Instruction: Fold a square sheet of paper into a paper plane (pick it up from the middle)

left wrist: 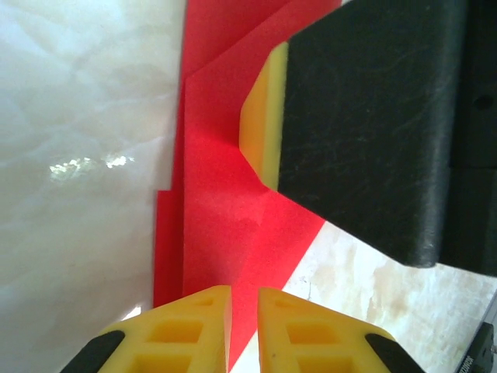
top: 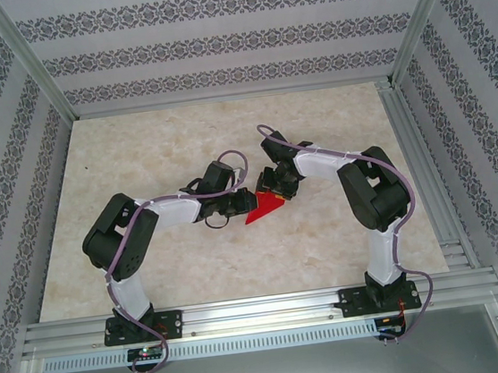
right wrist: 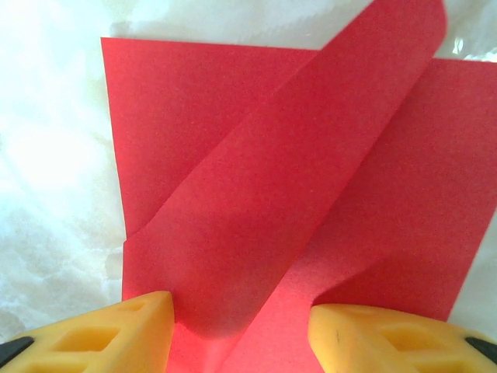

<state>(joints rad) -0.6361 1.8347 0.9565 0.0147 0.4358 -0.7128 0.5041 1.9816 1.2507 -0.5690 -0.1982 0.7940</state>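
Left wrist: left pincer (left wrist: 245, 294), ajar, hovers over paper (left wrist: 221, 155) on table (left wrist: 85, 194); right pincer (right wrist: 241, 307), agape, crowds it.

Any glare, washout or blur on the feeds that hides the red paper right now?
Top external: even light, no glare, the paper small and partly covered. Left wrist: a small glare patch on the table, paper sharp. Right wrist: table blown out white at left, paper evenly lit and clear.
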